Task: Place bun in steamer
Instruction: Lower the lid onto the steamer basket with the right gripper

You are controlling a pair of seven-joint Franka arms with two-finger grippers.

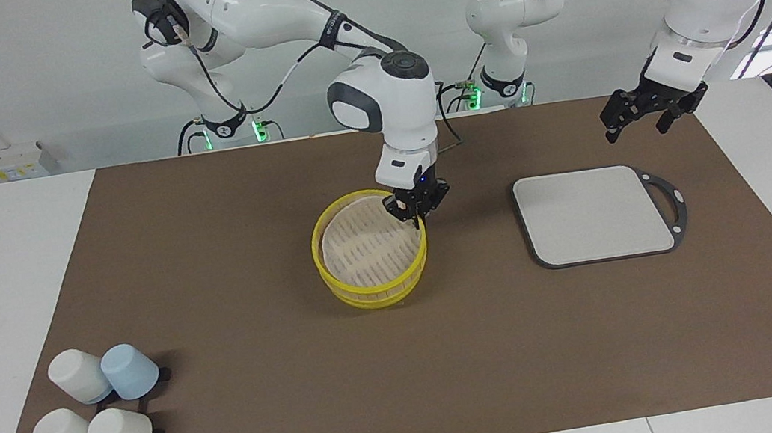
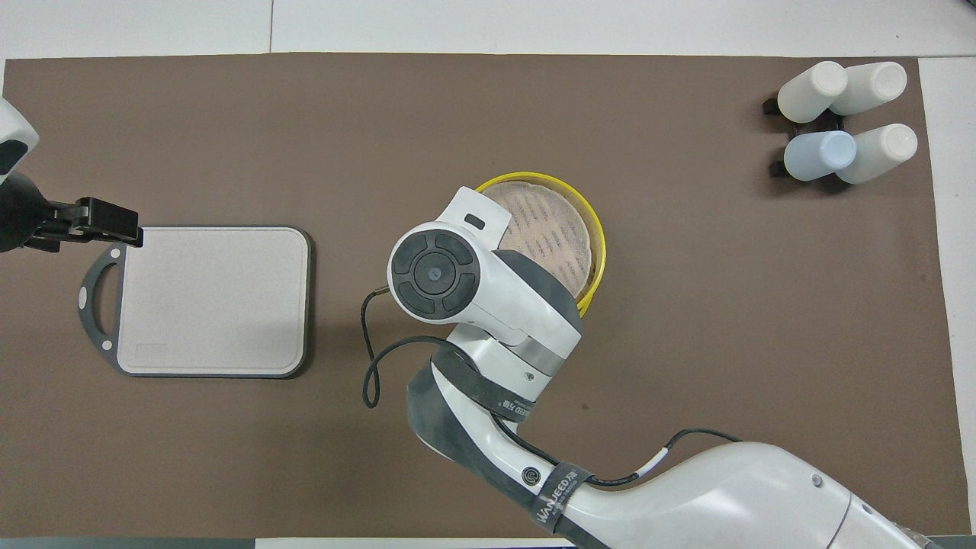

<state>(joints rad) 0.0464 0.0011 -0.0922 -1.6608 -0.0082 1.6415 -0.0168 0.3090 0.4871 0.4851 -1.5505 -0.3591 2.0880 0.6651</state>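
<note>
White desk (image 1: 3,285) carries a brown mat (image 1: 266,384) spread over most of its top, with a plain pale wall at the robots' end.

Right tool (image 1: 418,206): fingertips pinched together on the rim of the round yellow plastic steamer basket (image 1: 375,286), at the part of the rim toward the left arm's end of the desk and nearer the robots. Whether anything small is caught between the fingertips I cannot tell. Seen from overhead, the right arm's wrist covers this tool and part of the steamer basket (image 2: 596,252).

Steamer basket: hangs in the air above the mat, held by the right tool, roughly mid-desk. Its pale slatted floor is bare where visible. No bun visible in either view.

Left tool (image 1: 650,110): fingers spread wide, holding nothing, hanging in the air above the mat near the corner of the grey rectangular board with dark rim and handle loop (image 1: 593,214). Overhead, the left tool (image 2: 99,221) shows just over the board's (image 2: 213,301) handle-side corner. The left arm waits.

Board lies flat on the mat, well apart from the right tool, toward the left arm's end.

Four upturned plastic cups, three white and one pale blue (image 1: 100,411), cluster well apart from the right tool, toward the right arm's end and farther from the robots than the basket.
</note>
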